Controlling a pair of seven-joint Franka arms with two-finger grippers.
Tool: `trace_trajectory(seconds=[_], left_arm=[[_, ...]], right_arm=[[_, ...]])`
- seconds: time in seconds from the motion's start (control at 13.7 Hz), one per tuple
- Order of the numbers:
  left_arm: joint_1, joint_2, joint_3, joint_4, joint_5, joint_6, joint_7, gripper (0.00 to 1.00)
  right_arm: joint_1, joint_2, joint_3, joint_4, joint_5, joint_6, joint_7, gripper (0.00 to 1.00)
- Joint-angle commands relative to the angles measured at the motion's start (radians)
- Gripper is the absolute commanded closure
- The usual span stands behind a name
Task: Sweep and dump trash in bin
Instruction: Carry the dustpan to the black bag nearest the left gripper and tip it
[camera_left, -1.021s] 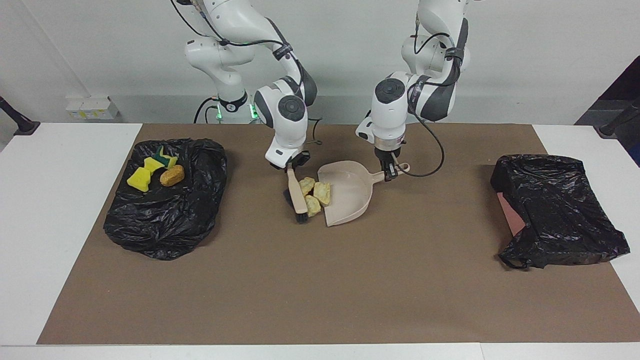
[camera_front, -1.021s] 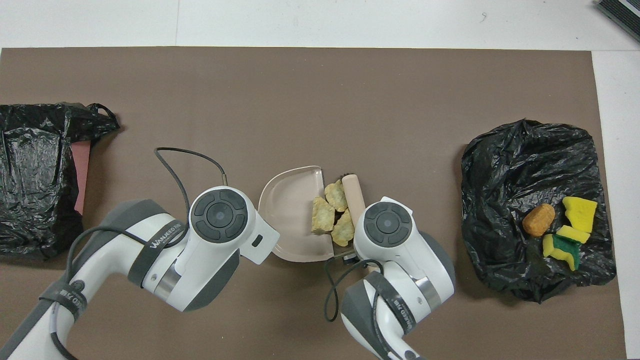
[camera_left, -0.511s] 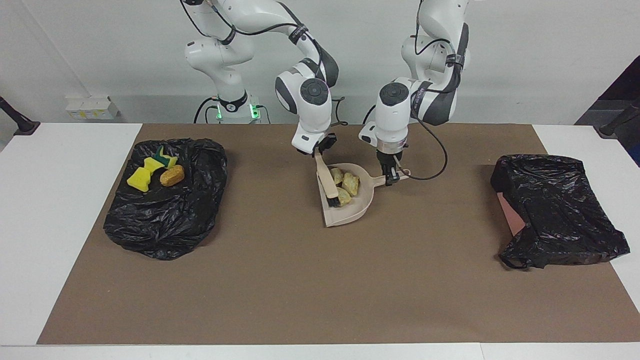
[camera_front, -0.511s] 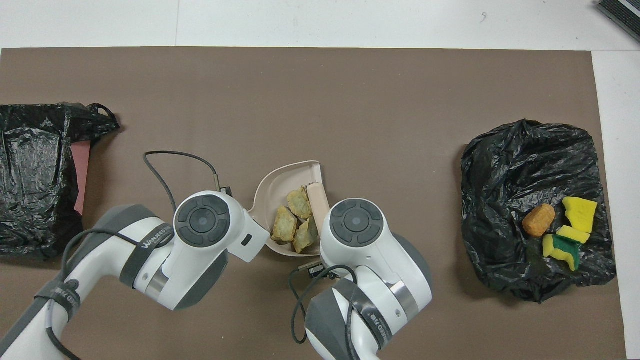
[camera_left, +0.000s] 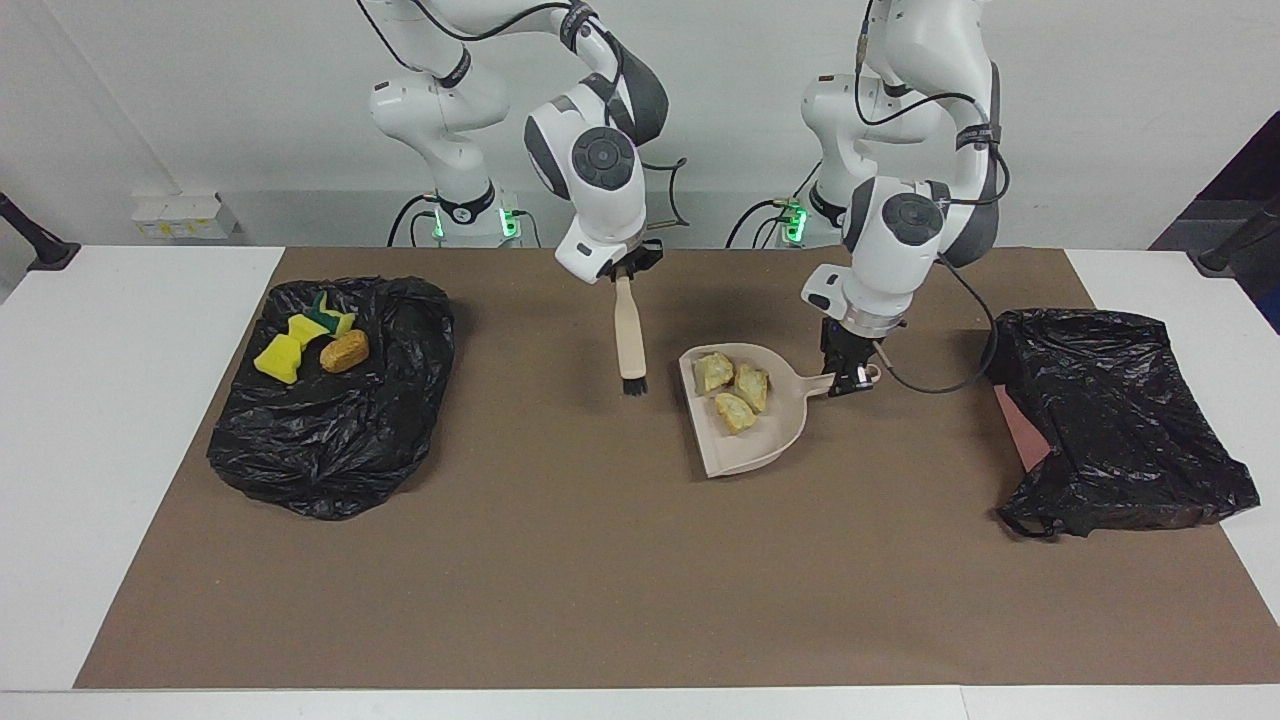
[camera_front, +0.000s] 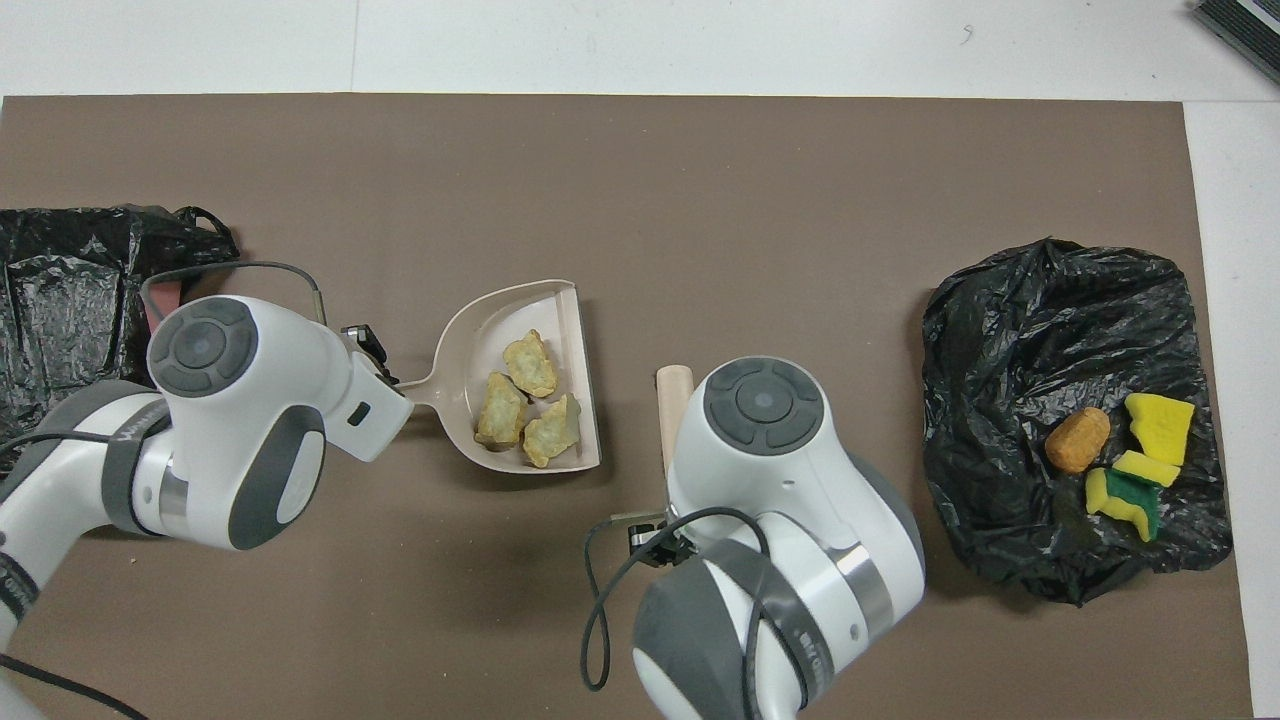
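Three pale crumbly chunks of trash (camera_left: 735, 390) (camera_front: 520, 400) lie in the beige dustpan (camera_left: 760, 450) (camera_front: 465, 335). My left gripper (camera_left: 846, 378) (camera_front: 372, 350) is shut on the dustpan's handle and holds the pan level over the mat, toward the left arm's end. Over the middle of the mat, my right gripper (camera_left: 622, 272) is shut on the top of the brush (camera_left: 630, 340) (camera_front: 671, 410), which hangs bristles down, apart from the pan. Yellow sponge bits (camera_left: 280, 358) (camera_front: 1160, 425) and a brown lump (camera_left: 344, 351) (camera_front: 1077, 440) rest on a black bag (camera_left: 330, 440) (camera_front: 1010, 330) at the right arm's end.
A second black bag (camera_left: 1110, 420) (camera_front: 60, 330) covers a pinkish bin at the left arm's end of the table. A brown mat (camera_left: 600, 580) spans the table, with white table edge around it.
The brush has swept the chunks into the pan and lifted out of it. My left gripper has carried the loaded dustpan toward the left arm's end.
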Motion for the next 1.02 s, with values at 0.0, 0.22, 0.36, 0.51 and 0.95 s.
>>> trace_trajectory(seconds=[0.0, 0.22, 0.36, 0.51, 0.95], left_arm=[[0.062, 0.008, -0.008, 0.119, -0.038, -0.127, 0.092, 1.0], [0.147, 0.01, -0.008, 0.26, -0.053, -0.28, 0.19, 1.0], [0.197, 0.011, -0.008, 0.334, -0.055, -0.352, 0.24, 1.0], [0.252, 0.017, -0.008, 0.388, -0.053, -0.406, 0.299, 1.0], [0.442, 0.126, 0.003, 0.613, -0.018, -0.575, 0.444, 1.0]], right_arm=[[0.073, -0.043, 0.004, -0.078, 0.07, 0.071, 0.06, 1.0], [0.153, -0.033, 0.004, -0.139, 0.088, 0.114, 0.126, 1.0], [0.164, -0.049, 0.006, -0.219, 0.088, 0.149, 0.123, 1.0], [0.191, -0.044, 0.004, -0.25, 0.088, 0.209, 0.137, 1.0], [0.211, -0.035, 0.004, -0.286, 0.088, 0.301, 0.188, 1.0]])
